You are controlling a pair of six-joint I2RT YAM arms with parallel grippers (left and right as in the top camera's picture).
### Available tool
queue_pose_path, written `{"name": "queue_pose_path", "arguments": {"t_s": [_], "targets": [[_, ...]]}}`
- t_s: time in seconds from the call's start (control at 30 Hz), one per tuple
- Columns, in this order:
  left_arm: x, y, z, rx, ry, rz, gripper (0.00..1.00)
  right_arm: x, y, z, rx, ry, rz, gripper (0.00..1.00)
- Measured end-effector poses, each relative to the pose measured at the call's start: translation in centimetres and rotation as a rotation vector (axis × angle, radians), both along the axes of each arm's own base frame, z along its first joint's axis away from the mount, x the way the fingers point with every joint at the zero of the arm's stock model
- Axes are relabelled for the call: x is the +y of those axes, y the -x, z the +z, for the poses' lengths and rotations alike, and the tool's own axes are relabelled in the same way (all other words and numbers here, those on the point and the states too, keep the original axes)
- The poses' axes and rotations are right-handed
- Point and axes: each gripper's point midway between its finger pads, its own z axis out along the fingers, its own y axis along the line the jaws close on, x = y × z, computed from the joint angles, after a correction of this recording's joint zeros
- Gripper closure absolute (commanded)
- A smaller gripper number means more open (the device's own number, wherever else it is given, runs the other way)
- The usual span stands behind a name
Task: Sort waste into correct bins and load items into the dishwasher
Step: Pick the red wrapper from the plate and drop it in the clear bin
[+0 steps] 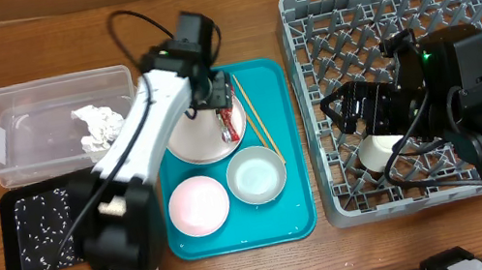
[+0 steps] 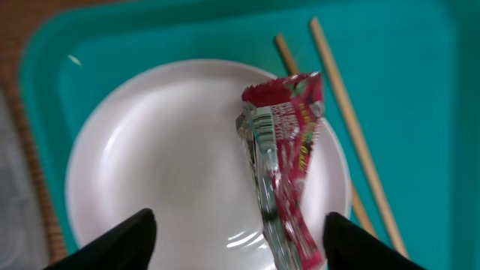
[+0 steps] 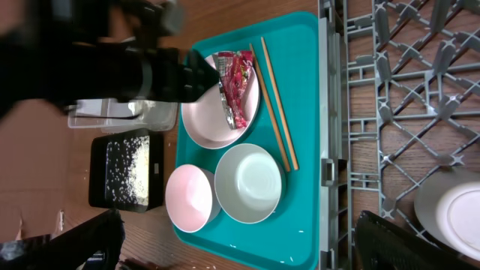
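Overhead, the left gripper hovers above the white plate on the teal tray; the clear tub sits left of that tray. Left wrist: jaws spread over the wrapper on the plate; binning it seems in hand, needing a descent and pinch. Right wrist: the right gripper shows jaws spread, holding nothing.
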Motion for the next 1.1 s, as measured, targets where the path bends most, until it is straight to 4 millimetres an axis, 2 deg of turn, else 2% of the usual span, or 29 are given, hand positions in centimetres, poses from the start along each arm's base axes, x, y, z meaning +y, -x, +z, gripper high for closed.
{"name": "queue_pose_path", "arguments": {"t_s": [0.03,0.1,0.17,0.2,0.27,0.33,0.43,0.47,0.6,0.73,0.8,0.83,0.9,0.93,0.97,1.1], "targets": [[-0.1,0.1,-1.8,0.037,-0.010,0.000,0.47,0.0,0.0,0.0,0.000,0.000,0.000,0.00],[-0.1,0.6,-4.8,0.104,-0.017,0.005,0.62,0.0,0.0,0.0,0.000,0.000,-0.001,0.00],[-0.3,0.8,-5.6,0.125,-0.011,0.001,0.81,0.0,0.0,0.0,0.001,-0.001,-0.001,0.00],[-0.4,0.8,-5.7,0.127,-0.004,0.004,0.96,0.0,0.0,0.0,0.000,0.000,-0.001,0.00],[-0.7,0.8,-5.7,0.129,0.013,0.007,0.96,0.0,0.0,0.0,0.000,0.000,0.000,0.00],[-0.9,0.9,-5.7,0.135,0.022,0.007,0.73,0.0,0.0,0.0,0.001,0.000,0.000,0.00],[-1.0,1.5,-5.7,0.163,0.035,0.010,0.51,0.0,0.0,0.0,0.001,0.000,0.000,0.00],[-1.1,1.6,-5.6,0.167,0.039,0.013,0.40,0.0,0.0,0.0,0.002,0.000,0.000,0.00],[-1.4,1.2,-4.5,0.142,0.061,0.010,0.36,-0.1,0.2,-0.2,0.011,0.004,0.001,0.00],[-1.6,0.9,-3.8,0.122,0.071,0.006,0.39,-0.1,0.2,-0.2,0.011,0.005,0.002,0.00],[-1.6,1.0,-4.0,0.126,0.069,0.005,0.45,-0.1,0.2,-0.2,0.011,0.004,0.002,0.00],[-1.8,1.1,-4.3,0.132,0.067,0.001,0.57,-0.1,0.2,-0.2,0.011,0.004,0.002,0.00],[-2.0,1.3,-5.3,0.154,0.059,-0.004,0.76,-0.1,0.2,-0.2,0.012,0.004,0.002,0.00],[-2.0,1.5,-5.9,0.168,0.054,-0.004,0.83,-0.1,0.2,-0.2,0.011,0.004,0.002,0.00],[-2.0,1.7,-6.4,0.182,0.049,-0.008,0.94,-0.1,0.2,-0.2,0.011,0.004,0.002,0.00],[-1.7,2.5,-7.4,0.230,0.031,-0.008,0.96,-0.1,0.2,-0.2,0.011,0.005,0.002,0.00]]}}
